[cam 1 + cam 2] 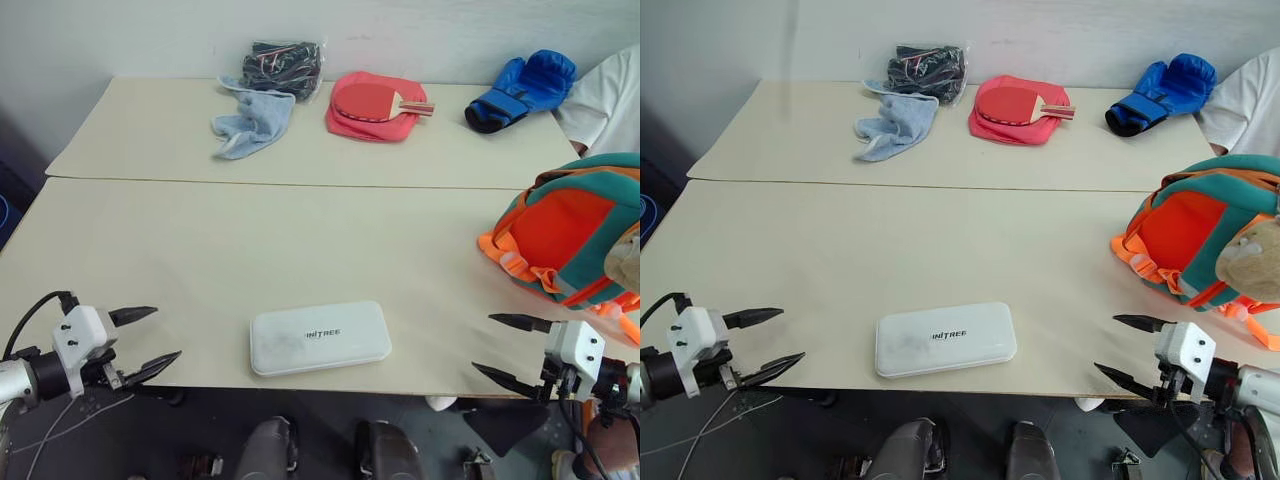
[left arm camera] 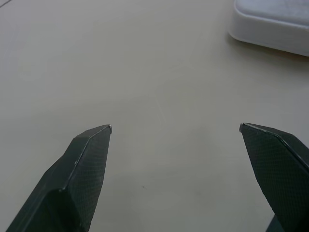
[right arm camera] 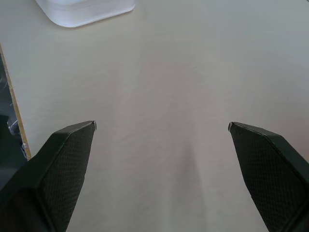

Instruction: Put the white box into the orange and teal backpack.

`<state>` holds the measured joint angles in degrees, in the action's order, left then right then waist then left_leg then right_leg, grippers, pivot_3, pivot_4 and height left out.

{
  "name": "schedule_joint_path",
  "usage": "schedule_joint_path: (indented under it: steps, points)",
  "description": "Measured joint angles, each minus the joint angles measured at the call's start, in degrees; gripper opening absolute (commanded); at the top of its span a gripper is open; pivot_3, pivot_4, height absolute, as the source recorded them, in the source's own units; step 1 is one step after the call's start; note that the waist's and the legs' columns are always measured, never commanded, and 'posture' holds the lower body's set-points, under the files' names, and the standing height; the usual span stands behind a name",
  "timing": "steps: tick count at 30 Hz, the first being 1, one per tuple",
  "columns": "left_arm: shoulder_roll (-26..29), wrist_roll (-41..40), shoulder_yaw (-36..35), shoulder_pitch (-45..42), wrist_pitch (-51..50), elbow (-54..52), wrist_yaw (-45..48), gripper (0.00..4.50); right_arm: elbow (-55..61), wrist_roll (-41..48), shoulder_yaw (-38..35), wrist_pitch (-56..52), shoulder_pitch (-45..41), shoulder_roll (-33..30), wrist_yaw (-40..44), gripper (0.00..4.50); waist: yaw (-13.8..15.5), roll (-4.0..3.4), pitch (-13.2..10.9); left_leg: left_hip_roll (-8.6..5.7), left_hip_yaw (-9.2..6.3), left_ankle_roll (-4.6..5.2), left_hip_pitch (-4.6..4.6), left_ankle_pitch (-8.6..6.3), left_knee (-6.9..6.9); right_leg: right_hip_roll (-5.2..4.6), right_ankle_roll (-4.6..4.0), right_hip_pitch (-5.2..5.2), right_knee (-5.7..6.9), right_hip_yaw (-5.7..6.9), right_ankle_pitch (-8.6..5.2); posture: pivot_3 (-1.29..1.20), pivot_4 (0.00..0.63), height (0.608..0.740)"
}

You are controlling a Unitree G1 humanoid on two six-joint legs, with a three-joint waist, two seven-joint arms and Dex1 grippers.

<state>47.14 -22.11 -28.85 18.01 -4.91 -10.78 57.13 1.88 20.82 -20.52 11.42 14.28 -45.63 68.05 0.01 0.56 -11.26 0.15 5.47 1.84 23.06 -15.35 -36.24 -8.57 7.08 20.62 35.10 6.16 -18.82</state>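
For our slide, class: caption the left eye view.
Open left gripper and right gripper flank the flat white box; orange and teal backpack waits right.

The white box point(image 1: 319, 338) lies flat near the table's point(image 1: 200, 250) front edge, between the open left gripper point(image 1: 147, 341) and open right gripper point(image 1: 508, 349); the orange and teal backpack point(image 1: 573, 230) stands at right

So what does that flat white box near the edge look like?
The flat white rectangular box has rounded corners, a smooth hard-looking shell and small dark lettering in the middle of its closed lid. It lies flat, slightly askew, on the cream table near the front edge, between the two open pincers. Nothing touches it but the table.
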Motion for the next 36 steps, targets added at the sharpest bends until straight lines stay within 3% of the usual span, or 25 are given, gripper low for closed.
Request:
schedule_joint_path:
  steps: [5, 6, 8, 14, 19, 21, 28, 36]
  points:
    - [1.61, -3.17, 0.63, -2.45, -6.39, -2.41, 0.33, 4.47, 0.80, 1.04, 1.83, -0.70, -0.45, 0.76, 0.21, 4.50, -0.04, 0.03, 0.01, 0.06, -0.05, 0.16, 0.00, 0.13, -0.05, 0.03, 0.00, -0.01, 0.07, -0.01, 0.00, 0.00, 0.150, 0.740]
    - [2.45, -3.72, 0.60, -2.80, -7.54, -3.24, 0.43, 4.49, 1.96, 1.44, 2.76, -1.44, -0.60, 1.06, 0.27, 4.32, -0.06, 0.03, 0.01, 0.06, -0.04, 0.16, -0.01, 0.13, -0.05, 0.03, 0.00, -0.01, 0.08, -0.04, 0.00, 0.00, 0.150, 0.740]
    - [3.78, -3.92, 0.54, -1.50, -8.83, -5.22, 1.44, 4.08, 4.59, 2.42, 4.82, -3.85, -1.30, 1.20, 0.33, 3.88, -0.16, -0.03, 0.03, 0.04, -0.01, 0.16, -0.01, 0.12, -0.03, 0.02, 0.00, 0.01, 0.07, -0.04, 0.00, 0.00, 0.150, 0.740]
    - [0.37, -1.66, 5.65, 4.92, -10.60, -12.80, -0.56, 2.31, 10.90, -1.30, 13.90, -9.05, -6.68, 1.83, -2.90, 1.86, -0.52, -0.06, 0.03, 0.08, 0.05, 0.11, 0.00, 0.06, -0.05, 0.05, 0.00, 0.02, 0.02, -0.09, 0.00, 0.00, 0.150, 0.740]
    - [-1.93, 1.46, 10.36, 4.57, -10.42, -15.05, -3.68, 0.67, 10.22, -6.71, 19.38, -9.58, -13.26, 3.32, -6.43, 0.04, 0.37, -0.05, 0.04, 0.05, 0.01, -0.10, 0.02, -0.05, -0.12, 0.03, -0.01, 0.03, 0.08, -0.09, 0.00, 0.00, 0.150, 0.740]
    - [-2.15, 1.69, 12.03, 3.13, -11.02, -15.05, -4.31, 0.05, 8.37, -9.03, 21.87, -8.99, -14.80, 3.32, -6.33, 0.00, 0.73, -0.03, 0.05, 0.05, 0.01, -0.09, 0.03, -0.05, -0.14, 0.04, -0.01, 0.03, 0.05, -0.08, 0.00, 0.00, 0.150, 0.740]
    - [-2.82, 4.28, 17.96, -5.17, -12.04, -12.20, -6.34, 0.05, 6.17, -10.70, 25.48, -10.00, -19.48, 4.54, -6.85, 0.00, 0.72, -0.03, 0.05, 0.05, 0.05, 0.18, 0.02, 0.10, -0.21, 0.07, -0.01, 0.06, 0.22, 0.10, 0.00, 0.00, 0.150, 0.740]
    - [-5.52, 4.27, 24.06, -11.21, -14.75, -10.65, -6.51, 0.05, 6.46, -9.72, 25.78, -10.52, -17.42, 3.52, -6.26, 0.00, 0.70, -0.03, 0.05, 0.03, 0.08, 0.23, 0.03, 0.11, -0.25, 0.09, -0.01, 0.04, 0.42, 0.26, 0.00, 0.00, 0.150, 0.740]
